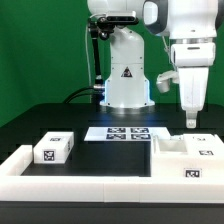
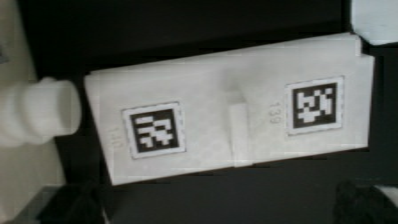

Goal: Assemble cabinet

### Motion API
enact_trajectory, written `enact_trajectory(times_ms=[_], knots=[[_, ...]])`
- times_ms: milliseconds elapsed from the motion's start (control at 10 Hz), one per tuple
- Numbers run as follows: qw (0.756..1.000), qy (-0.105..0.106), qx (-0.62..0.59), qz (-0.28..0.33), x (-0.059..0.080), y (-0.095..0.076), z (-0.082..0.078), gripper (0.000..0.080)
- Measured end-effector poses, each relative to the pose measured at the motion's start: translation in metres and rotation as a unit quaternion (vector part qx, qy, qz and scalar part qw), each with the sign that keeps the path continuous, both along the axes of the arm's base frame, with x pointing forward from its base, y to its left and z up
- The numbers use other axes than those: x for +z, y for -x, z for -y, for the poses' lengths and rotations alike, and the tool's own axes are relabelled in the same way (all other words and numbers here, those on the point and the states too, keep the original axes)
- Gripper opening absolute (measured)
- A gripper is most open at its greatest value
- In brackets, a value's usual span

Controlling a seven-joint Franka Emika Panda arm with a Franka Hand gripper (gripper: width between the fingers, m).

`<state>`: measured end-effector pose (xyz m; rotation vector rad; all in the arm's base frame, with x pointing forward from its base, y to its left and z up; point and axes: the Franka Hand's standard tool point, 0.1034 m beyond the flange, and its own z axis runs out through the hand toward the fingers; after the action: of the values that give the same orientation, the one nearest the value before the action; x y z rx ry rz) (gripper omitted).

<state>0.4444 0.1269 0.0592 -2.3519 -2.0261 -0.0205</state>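
The large white cabinet case [image 1: 186, 156], with square tags, lies on the black table at the exterior view's right. My gripper [image 1: 190, 122] hangs a little above its far part, apart from it. In the wrist view the case [image 2: 222, 115] fills the middle, showing two tags with a raised ridge between them. My gripper [image 2: 217, 212] is open and empty, its dark fingertips [image 2: 68, 205] only just in view at the frame's corners. A small white tagged block [image 1: 52, 149] lies at the exterior view's left, far from the gripper.
The marker board [image 1: 124, 132] lies flat in the middle, in front of the robot base [image 1: 126, 80]. A low white border rail [image 1: 80, 186] runs along the front. A rounded white piece [image 2: 36, 110] shows beside the case in the wrist view.
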Motion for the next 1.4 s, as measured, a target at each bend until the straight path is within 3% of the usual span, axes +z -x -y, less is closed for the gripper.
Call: enact_trajectory(times_ms=[200, 700, 1200, 1300, 1400], knots=[[1.000, 0.000, -0.001, -0.002, -0.002, 0.001, 0.000, 0.0649], [1.000, -0.018, 0.017, -0.013, -0.036, 0.018, 0.003, 0.0649], [0.999, -0.019, 0.013, -0.022, -0.044, 0.022, 0.005, 0.0649], [0.999, -0.019, 0.013, -0.022, -0.044, 0.022, 0.005, 0.0550], [0.999, -0.019, 0.013, -0.022, -0.044, 0.022, 0.005, 0.0550]])
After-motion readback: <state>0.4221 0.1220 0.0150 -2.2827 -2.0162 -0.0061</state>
